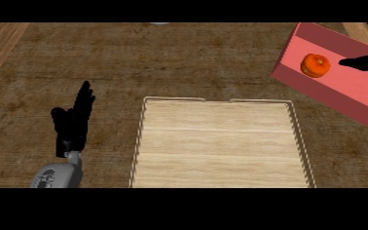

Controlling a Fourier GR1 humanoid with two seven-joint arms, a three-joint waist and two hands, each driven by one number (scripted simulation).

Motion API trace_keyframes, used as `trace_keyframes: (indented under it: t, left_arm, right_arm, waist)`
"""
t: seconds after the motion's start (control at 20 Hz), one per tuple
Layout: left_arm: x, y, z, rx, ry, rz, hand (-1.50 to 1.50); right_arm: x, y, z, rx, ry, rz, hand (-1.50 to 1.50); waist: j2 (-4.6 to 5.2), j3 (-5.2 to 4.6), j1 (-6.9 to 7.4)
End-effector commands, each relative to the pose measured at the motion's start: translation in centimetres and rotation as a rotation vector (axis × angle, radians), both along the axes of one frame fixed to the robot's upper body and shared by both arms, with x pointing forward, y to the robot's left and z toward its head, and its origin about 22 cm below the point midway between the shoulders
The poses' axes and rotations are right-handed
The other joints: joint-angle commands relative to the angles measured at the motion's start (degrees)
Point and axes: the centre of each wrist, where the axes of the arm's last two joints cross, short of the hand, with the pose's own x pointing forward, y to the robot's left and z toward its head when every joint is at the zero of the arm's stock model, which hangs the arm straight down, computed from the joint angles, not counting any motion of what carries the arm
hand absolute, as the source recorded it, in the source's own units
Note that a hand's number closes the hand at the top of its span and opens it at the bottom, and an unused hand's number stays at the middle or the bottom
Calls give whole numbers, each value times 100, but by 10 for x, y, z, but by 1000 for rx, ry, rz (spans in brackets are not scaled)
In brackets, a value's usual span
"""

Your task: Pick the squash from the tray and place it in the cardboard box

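An orange squash [315,65] lies in the red cardboard box at the upper right of the counter. Only the black tips of my right hand [354,63] show at the right edge; they stretch out straight towards the squash, stop just right of it, and hold nothing. The tray sits at the lower centre, with a pale floor, thin light walls and nothing inside. My left hand [72,122] rests open at the lower left, fingers up, left of the tray.
The brown counter [179,63] spreads between the box and the tray. A small pale object [159,23] peeks in at the top edge. Lighter wooden strips [10,36] border the counter at the upper left and upper right corners.
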Motion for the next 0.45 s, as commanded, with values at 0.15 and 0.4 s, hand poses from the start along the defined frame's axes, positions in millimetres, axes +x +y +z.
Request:
trace_keyframes:
  t: [0.15,0.4]
  left_arm:
    - [0,23,2,14,-5,16,0]
    - [-7,28,9,3,3,9,0]
  right_arm:
    - [-5,-24,5,343,-204,97,-150]
    - [-37,-69,3,481,-251,21,-150]
  waist:
    - [-17,-1,-59]
    - [-51,-4,-94]
